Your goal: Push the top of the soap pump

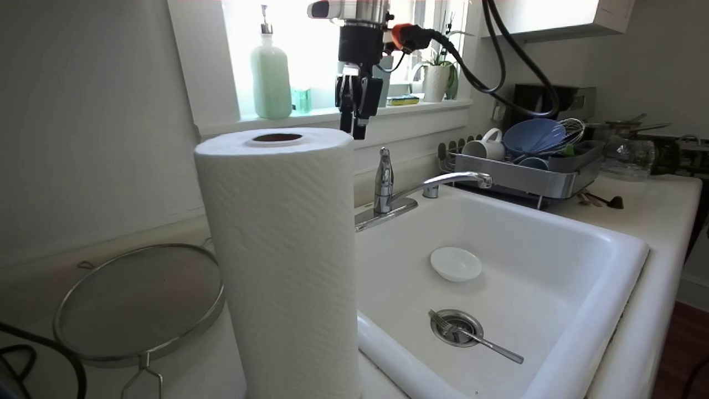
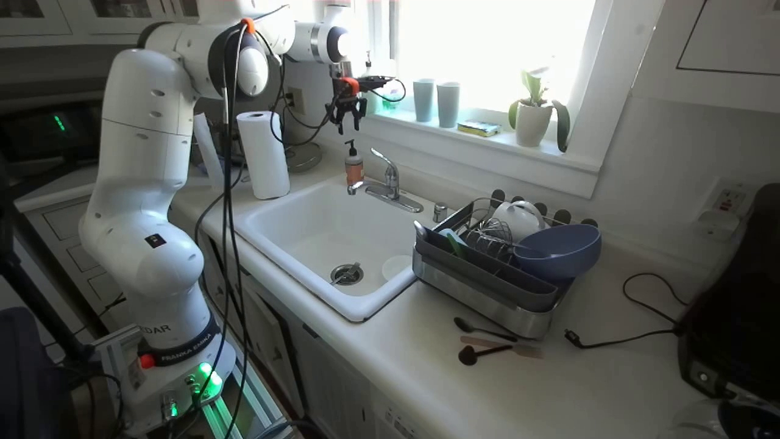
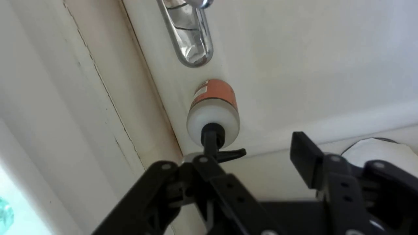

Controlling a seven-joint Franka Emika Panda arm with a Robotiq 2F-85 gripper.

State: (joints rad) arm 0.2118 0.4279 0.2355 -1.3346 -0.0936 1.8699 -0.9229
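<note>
We see the black tool (image 2: 348, 125) pointing downward, its two fingers spread well apart. Just beneath it we find the orange-labelled soap pump (image 3: 214, 112), upright on the ledge of the white sink (image 1: 543, 238), near the chrome faucet (image 2: 393, 178). In the wrist view a finger overlaps its black head (image 2: 351, 147); in an exterior view we make out a gap between the two. Farther out, a paper towel roll (image 1: 285, 249) stands on the tabletop (image 2: 548, 390) near a round mesh sieve (image 1: 141, 302). Down in the sink we spot a small white dish (image 1: 456, 264) and a fork (image 1: 481, 339) lying across the drain (image 1: 462, 317). Along the windowsill (image 2: 506, 141) we have a tall pale-green soap pump (image 1: 271, 80), then two grey-blue tumblers (image 2: 448, 105), a sponge (image 2: 479, 127) and a potted plant (image 2: 531, 125). At the sink's other end sits a dish rack (image 2: 463, 296) holding a blue bowl (image 2: 563, 251), a white mug (image 2: 518, 221) and a whisk (image 2: 487, 235); two black spoons (image 2: 468, 355) lie beside it.
</note>
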